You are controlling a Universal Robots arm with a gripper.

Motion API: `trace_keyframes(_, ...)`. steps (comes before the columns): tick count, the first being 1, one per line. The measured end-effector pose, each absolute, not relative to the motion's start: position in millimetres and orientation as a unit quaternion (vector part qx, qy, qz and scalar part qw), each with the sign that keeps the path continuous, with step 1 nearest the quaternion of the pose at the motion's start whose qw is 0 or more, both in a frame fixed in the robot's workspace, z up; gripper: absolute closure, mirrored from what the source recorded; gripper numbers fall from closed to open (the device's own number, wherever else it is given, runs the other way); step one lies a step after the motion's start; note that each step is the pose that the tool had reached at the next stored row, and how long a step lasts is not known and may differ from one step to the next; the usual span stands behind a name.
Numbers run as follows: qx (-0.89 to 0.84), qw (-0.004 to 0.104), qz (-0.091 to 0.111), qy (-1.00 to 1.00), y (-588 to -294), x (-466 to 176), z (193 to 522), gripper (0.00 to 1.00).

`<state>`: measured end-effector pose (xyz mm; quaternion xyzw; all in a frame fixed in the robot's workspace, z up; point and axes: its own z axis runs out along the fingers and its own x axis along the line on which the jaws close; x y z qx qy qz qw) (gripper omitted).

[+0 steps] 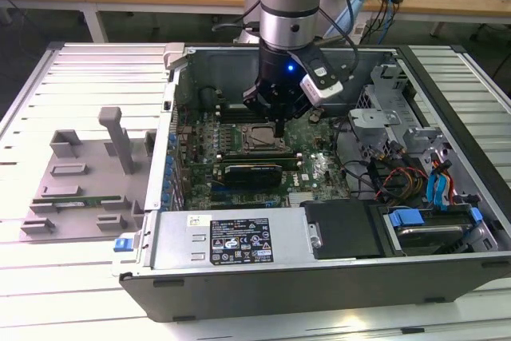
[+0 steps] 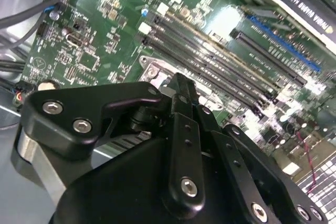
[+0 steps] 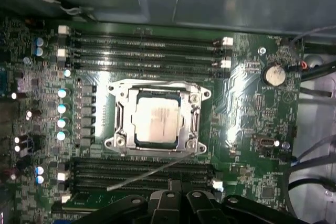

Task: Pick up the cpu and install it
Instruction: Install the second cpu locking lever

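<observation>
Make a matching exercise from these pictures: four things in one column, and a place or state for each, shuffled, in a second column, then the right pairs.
Things:
1. cpu
2. coin battery
3. end effector
4. grey holder

Places or states:
A. outside the case, on the exterior view's left
B. lying in the socket frame
C. round and silver, on the motherboard beside the socket
D. hanging over the motherboard inside the case

Pairs: 1-B, 2-C, 3-D, 4-A

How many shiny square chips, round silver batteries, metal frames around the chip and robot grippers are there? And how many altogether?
cpu: 1
round silver battery: 1
socket frame: 1
gripper: 1
Total: 4
</observation>
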<state>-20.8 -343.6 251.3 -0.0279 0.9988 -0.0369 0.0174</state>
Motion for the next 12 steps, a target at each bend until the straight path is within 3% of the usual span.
trace_keyframes(12, -0.028, 0.017, -0.037, 0.999, -361.5, -20.8, 248.7, 0.89)
